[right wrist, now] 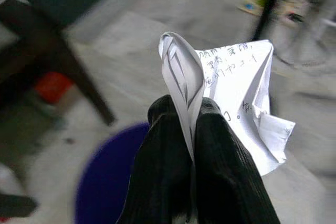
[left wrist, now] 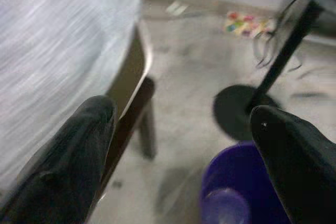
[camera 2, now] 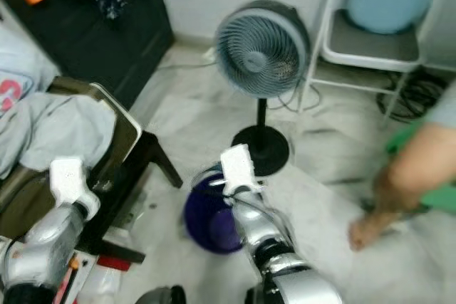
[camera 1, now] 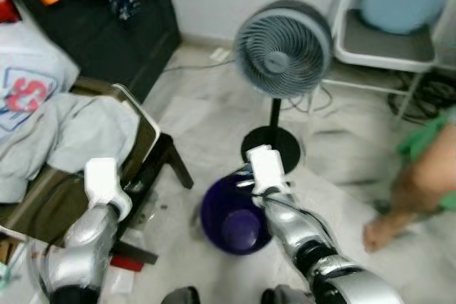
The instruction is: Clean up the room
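The right tool (right wrist: 191,129) pinches a crumpled white paper (right wrist: 231,90) with handwriting between its ribbed black fingers, above a round purple bucket (camera 1: 235,218) on the pale marbled floor (camera 1: 214,126). The left tool (left wrist: 184,145) is spread wide beside a chair (camera 1: 142,154) draped in grey cloth (camera 1: 78,129).

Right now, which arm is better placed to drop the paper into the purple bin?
The right. The right gripper is already shut on the crumpled paper and hangs over the purple bin. The left gripper is open and empty, off beside the chair.
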Available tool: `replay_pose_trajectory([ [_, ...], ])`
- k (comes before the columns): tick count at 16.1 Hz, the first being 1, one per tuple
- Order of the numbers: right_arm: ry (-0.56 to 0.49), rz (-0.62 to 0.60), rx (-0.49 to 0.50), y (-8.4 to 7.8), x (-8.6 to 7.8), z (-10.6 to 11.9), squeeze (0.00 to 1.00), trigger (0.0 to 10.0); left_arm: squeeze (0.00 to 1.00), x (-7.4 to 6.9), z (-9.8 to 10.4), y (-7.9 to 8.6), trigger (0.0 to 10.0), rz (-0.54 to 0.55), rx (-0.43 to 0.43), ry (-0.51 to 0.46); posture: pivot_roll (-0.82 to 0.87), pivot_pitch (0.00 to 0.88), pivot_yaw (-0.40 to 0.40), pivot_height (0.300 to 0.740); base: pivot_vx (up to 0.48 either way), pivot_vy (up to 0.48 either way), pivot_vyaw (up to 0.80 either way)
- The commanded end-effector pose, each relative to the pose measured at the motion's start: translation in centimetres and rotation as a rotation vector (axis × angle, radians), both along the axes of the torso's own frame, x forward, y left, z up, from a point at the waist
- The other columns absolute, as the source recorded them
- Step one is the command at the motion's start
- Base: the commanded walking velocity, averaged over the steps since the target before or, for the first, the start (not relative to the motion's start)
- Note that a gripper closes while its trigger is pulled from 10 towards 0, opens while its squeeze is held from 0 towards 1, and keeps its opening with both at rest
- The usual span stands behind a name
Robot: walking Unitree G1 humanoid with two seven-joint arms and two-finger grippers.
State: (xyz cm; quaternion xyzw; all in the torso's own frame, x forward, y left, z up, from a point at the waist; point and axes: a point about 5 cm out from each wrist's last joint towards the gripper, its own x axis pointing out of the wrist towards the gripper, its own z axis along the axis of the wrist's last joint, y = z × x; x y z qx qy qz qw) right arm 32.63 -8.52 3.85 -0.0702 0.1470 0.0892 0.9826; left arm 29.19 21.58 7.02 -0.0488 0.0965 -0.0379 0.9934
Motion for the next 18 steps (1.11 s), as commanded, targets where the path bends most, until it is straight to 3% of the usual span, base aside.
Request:
replay_pose_trajectory([
  [1, 0.042, 0.006, 0.023, 0.9, -0.6, -0.7, 0.0, 10.0, 0.0, -1.2, -1.3, 1.2, 10.0, 0.043, 0.017, 0.054, -0.05, 0.173, 0.071, 0.74, 0.0, 0.0, 0.0],
  [9, 0.193, -0.065, 0.027, -0.1, -2.1, -3.1, 0.0, 10.0, 0.0, -2.5, -1.2, 2.0, 10.0, 0.033, 0.046, 0.061, -0.01, 0.209, 0.113, 0.74, 0.0, 0.0, 0.0],
  [12, 0.154, -0.092, -0.001, -0.5, -1.8, -2.7, 0.0, 10.0, 0.0, -3.7, -0.6, 2.6, 10.0, 0.017, 0.061, 0.055, 0.01, 0.238, 0.132, 0.74, 0.0, 0.0, 0.0],
  [15, 0.019, -0.146, -0.024, -1.8, 0.1, -0.3, 0.0, 10.0, 0.0, -4.6, -0.4, 3.3, 10.0, 0.03, 0.071, 0.073, 0.04, 0.257, 0.141, 0.74, 0.0, 0.0, 0.0],
  [18, -0.045, -0.152, -0.036, -2.3, 1.3, 1.3, 0.0, 10.0, 0.0, -5.1, -0.2, 3.6, 10.0, 0.03, 0.08, 0.082, 0.05, 0.272, 0.152, 0.74, 0.0, 0.0, 0.0],
])
